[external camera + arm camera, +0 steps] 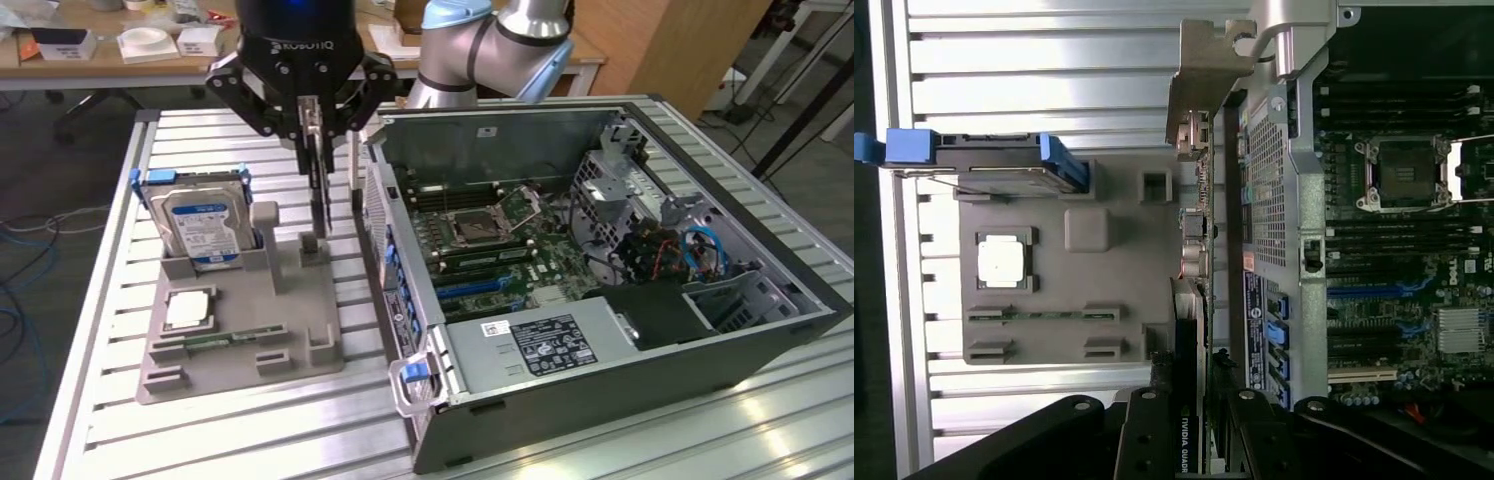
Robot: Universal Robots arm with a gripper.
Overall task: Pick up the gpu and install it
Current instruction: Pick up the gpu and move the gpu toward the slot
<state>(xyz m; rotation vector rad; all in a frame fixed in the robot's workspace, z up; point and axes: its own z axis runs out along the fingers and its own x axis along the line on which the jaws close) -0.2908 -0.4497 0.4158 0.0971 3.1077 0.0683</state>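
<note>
My jaws clamp the thin black gpu card [322, 200] [1189, 300] on edge, long axis level alongside the open grey computer case [601, 410] [1299, 200], silver bracket [354, 185] [1204, 70] away from the exterior camera.

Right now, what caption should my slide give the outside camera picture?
The tool grips the thin black gpu upright at the grey holder, beside the open computer case.

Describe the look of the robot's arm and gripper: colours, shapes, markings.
The arm is silver-grey tubing with light blue joint caps. The gripper is black, with a round body bearing white ROBOTIQ lettering, hinged linkage bars and two slim straight fingers.
</note>
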